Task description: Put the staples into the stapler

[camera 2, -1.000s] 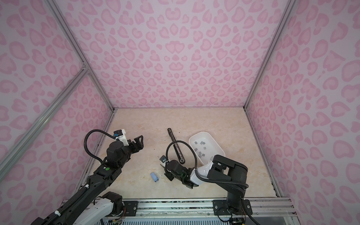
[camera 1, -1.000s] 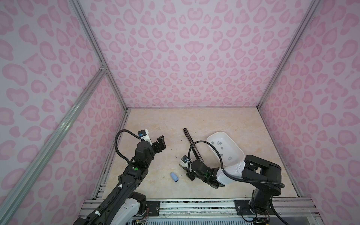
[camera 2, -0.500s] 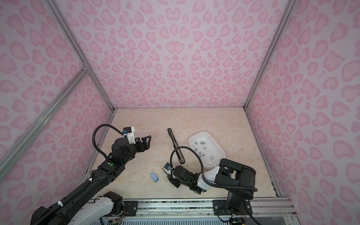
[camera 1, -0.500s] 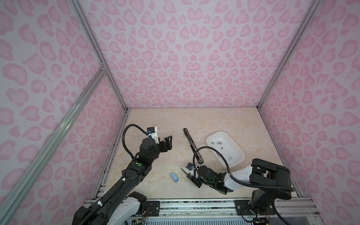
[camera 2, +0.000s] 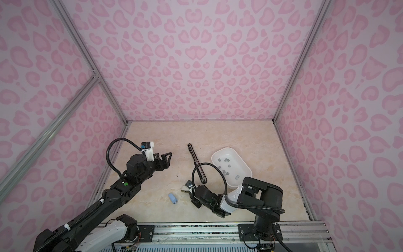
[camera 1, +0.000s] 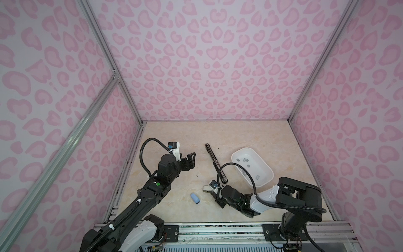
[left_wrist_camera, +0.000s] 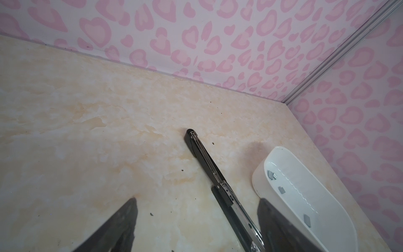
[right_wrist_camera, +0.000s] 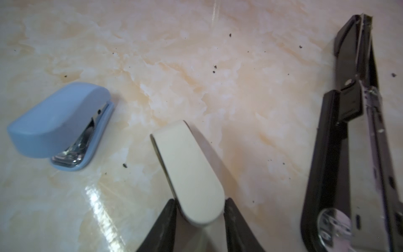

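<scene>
My right jaws are opening around cream stapler (right_wrist_camera: pixel 189 170) end | left jaws wide, empty | letting stapler go onto the table

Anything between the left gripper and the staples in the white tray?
Yes: the opened black stapler lies flat between the left gripper and the white tray holding the staples. The gripper could probably pass over it.

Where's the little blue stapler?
In a top view the blue stapler lies near the front edge of the table, just left of the cream stapler.
</scene>
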### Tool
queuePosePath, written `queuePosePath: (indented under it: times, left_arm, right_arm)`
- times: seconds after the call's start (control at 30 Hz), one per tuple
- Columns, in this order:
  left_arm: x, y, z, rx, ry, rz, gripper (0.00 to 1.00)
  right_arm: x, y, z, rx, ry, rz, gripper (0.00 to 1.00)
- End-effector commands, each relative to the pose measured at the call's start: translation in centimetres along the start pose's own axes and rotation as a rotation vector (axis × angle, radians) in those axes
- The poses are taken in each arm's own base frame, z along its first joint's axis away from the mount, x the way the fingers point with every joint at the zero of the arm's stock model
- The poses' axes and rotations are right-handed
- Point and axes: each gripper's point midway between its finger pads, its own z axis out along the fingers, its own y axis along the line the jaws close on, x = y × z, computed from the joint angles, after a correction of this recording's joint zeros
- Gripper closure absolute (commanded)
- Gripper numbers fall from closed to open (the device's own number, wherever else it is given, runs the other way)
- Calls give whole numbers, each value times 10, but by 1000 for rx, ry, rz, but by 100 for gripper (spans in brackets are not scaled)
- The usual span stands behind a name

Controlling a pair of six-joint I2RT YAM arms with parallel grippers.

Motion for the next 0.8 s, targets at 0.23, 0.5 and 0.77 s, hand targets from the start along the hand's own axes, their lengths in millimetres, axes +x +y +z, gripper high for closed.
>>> queuePosePath:
  times: [0.23, 0.5, 0.77]
  left_arm:
    - [7, -18, 2, 63, 45, 20, 15]
    - [72, -34, -15, 167, 244, 62, 17]
    - [140, -46, -16, 167, 488, 280, 24]
  right_arm:
    - [0, -17, -3, 62, -26, 73, 64]
    - [-3, -17, 0, 55, -35, 97, 65]
    - [0, -25, -27, 49, -133, 134, 63]
